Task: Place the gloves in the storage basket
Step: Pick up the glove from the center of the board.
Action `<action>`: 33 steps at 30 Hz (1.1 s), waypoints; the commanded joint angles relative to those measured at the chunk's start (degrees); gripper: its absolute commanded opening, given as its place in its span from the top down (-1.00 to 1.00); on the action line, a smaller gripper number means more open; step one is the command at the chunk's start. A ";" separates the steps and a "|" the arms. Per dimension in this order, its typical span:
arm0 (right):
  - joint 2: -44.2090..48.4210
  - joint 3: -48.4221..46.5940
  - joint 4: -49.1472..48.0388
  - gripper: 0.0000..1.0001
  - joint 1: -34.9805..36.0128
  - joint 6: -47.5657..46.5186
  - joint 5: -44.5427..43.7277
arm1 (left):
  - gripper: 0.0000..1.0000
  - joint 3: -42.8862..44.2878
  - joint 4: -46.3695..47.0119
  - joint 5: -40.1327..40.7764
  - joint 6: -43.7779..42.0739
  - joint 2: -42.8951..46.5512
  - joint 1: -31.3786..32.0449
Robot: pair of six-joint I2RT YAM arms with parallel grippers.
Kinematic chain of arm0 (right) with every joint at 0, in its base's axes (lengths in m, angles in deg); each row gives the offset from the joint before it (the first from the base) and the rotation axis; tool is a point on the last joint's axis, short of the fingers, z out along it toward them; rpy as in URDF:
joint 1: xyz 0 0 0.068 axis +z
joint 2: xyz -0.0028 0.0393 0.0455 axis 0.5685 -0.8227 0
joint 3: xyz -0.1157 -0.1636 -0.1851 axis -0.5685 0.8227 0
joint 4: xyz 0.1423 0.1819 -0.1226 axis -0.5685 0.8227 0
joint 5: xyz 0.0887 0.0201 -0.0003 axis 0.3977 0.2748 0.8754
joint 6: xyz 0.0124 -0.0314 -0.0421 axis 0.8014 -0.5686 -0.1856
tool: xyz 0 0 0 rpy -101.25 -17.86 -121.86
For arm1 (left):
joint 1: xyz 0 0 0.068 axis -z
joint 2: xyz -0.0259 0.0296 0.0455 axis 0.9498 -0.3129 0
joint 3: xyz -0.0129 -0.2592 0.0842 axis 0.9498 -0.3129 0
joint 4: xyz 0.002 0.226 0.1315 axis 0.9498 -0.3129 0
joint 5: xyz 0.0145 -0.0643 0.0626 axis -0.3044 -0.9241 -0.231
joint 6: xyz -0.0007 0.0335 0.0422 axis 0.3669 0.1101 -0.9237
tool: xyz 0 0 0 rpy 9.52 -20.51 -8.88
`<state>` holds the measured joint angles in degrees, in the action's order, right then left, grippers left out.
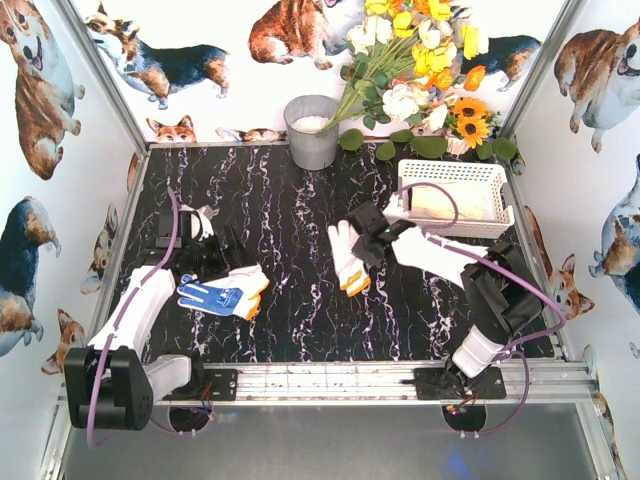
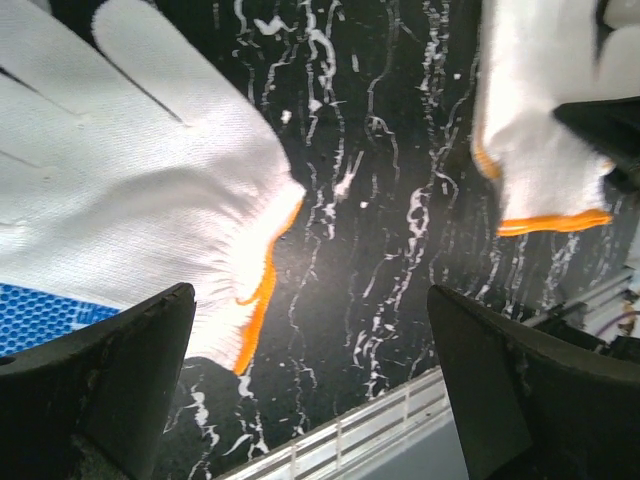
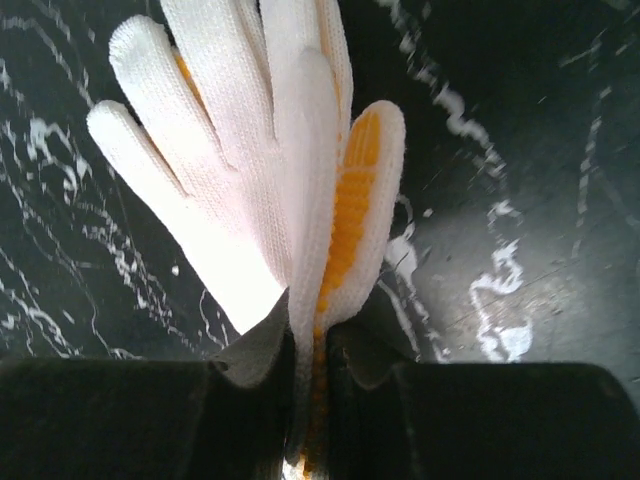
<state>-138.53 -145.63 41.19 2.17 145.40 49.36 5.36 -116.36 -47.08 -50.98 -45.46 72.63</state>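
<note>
Found the right tool (image 3: 305,340) pinched shut on a yellow-palmed glove (image 3: 270,180), knit folded between the closed jaws, fingers hanging free above the desk (image 1: 290,210). Located that glove left of the basket (image 1: 455,170), near it but not over it. Noted a beige glove (image 1: 445,203) already lying inside the basket. Found the left tool (image 2: 310,300) spread wide and holding nothing, poised just beside a blue-palmed glove (image 1: 208,297) and a white glove (image 2: 150,180) with an orange cuff, both overlapped on the desk at the left. Judged stage: carry toward the basket, drop not yet made. Hazards as follows. Thin pinch on folded knit, hence possible slip mid-carry. Dangling fingers liable to catch the near lattice wall if brought in too low, leaving the glove draped over the rim instead of inside. Purple cable (image 1: 430,190) looping across the basket front, liable to snag the rim or drag the light basket. On the left, overlapped gloves likely to come up together, or only partly, given a grab at the overlap.
</note>
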 commanded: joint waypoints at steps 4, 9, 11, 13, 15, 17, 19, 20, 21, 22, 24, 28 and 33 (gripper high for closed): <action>-1.18 -8.67 5.70 1.00 -5.23 -1.55 -2.59 | -0.87 2.10 -1.77 4.65 -6.17 -2.04 -2.02; -3.07 -19.29 15.92 1.00 -5.79 2.12 -6.95 | -0.87 3.04 -1.56 6.53 -7.05 -2.39 -2.30; -3.92 -23.83 20.51 1.00 -5.87 2.84 -8.15 | -0.87 2.90 -1.36 6.86 -7.21 -2.48 -2.31; -4.22 -27.03 23.19 1.00 -5.96 3.03 -8.63 | -0.87 2.49 -1.04 7.18 -7.36 -2.48 -2.33; -3.65 -28.86 23.69 1.00 -6.26 3.24 -8.51 | -0.87 2.33 -0.96 7.57 -7.40 -2.48 -2.33; -2.64 -29.79 23.79 1.00 -6.83 3.83 -8.24 | -0.87 2.17 -0.69 7.70 -7.48 -2.47 -2.35; -1.30 -30.27 23.80 1.00 -7.58 4.63 -8.13 | -0.87 2.16 -0.44 7.94 -7.58 -2.48 -2.30; -0.56 -30.39 23.68 1.00 -8.06 4.89 -8.25 | -0.87 2.16 -0.29 7.94 -7.71 -2.36 -2.34; 0.28 -30.42 23.52 1.00 -8.51 5.27 -8.56 | -0.87 2.16 -0.12 7.94 -7.90 -2.08 -2.34; 1.15 -30.42 23.20 1.00 -9.04 5.39 -9.07 | -0.87 2.16 0.14 8.18 -8.03 -1.63 -2.28; 2.90 -30.15 22.29 1.00 -9.93 5.60 -10.65 | -0.87 2.16 0.76 8.80 -8.32 -0.50 -2.33; 6.00 -28.51 18.90 1.00 -12.41 6.14 -12.73 | -0.88 2.16 1.23 10.36 -8.69 1.63 -2.30; 8.73 -25.97 14.19 1.00 -16.29 7.42 -14.50 | -0.88 2.16 0.53 11.82 -9.11 2.26 -2.31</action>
<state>-132.91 -172.64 61.54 -11.77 150.56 40.07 7.02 -116.71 -36.98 -58.87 -43.76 71.14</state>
